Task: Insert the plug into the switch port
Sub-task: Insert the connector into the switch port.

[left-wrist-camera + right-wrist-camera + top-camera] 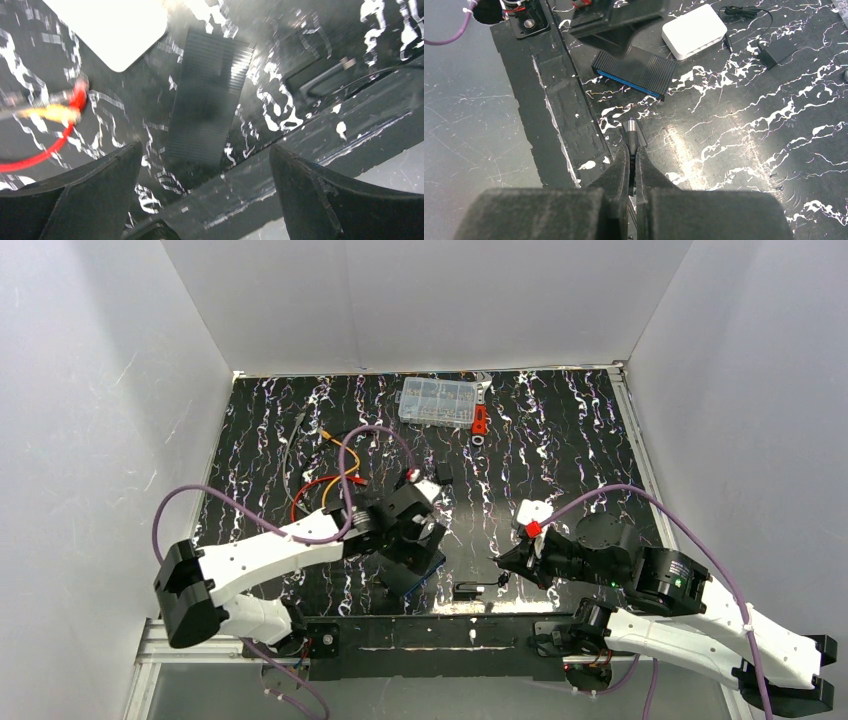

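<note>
The left fingers (95, 195) spread wide above the mid-frame switch box (207, 95); the right fingers (619, 175) press together beside the surface (734, 130) edge.

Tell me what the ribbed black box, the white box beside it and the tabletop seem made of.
Ribbed black box: likely moulded plastic, matte, fine ridges on top, blue strip along one edge.
White box: likely plastic, smooth with a soft sheen, rounded corners.
Tabletop: glossy black surface with white marble-like veins and a glare patch; probably printed film or laminate rather than stone.

High fixed view from the near edge, two close wrist views sharing the black box (636, 70)
</note>
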Controlling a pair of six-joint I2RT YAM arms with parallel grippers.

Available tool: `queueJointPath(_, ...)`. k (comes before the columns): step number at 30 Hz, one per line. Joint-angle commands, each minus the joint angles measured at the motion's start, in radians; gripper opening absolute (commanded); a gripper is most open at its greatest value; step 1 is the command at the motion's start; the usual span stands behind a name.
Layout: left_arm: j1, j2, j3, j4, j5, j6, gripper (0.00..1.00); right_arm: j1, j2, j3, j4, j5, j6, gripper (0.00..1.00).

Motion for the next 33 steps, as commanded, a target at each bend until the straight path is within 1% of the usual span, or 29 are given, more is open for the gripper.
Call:
queueJointPath(1,-0.005,-0.1,-0.121,-0.08,0.013,-0.257,0.98,0.002,0.005,0.028,0.029,0.007,-0.009,0.01)
queueJointPath(4,-0.006,-0.159,-0.197,-0.051,0.086,-0.342,0.98,0.002,0.016,0.027,0.04,-0.001,-0.011,0.01)
queueJointPath(8,-0.009,-0.206,-0.277,0.019,0.196,-0.4,0.98,0.002,0.03,0.03,0.041,-0.011,-0.012,0.01)
queueJointPath(12,-0.012,-0.212,-0.314,0.075,0.309,-0.434,0.98,0.002,0.032,0.028,0.043,-0.015,-0.012,0.01)
queueJointPath(15,-0.018,-0.197,-0.328,0.104,0.349,-0.456,0.98,0.002,0.034,0.027,0.044,-0.018,-0.009,0.01)
queueJointPath(19,-0.019,-0.176,-0.353,0.103,0.32,-0.485,0.98,0.002,0.036,0.027,0.041,-0.025,-0.003,0.01)
queueJointPath(27,-0.019,-0.103,-0.353,0.039,0.191,-0.542,0.98,0.001,0.039,0.022,0.04,-0.034,0.004,0.01)
queueJointPath(33,-0.019,-0.067,-0.36,0.053,0.106,-0.552,0.98,0.002,0.037,0.017,0.048,-0.034,0.004,0.01)
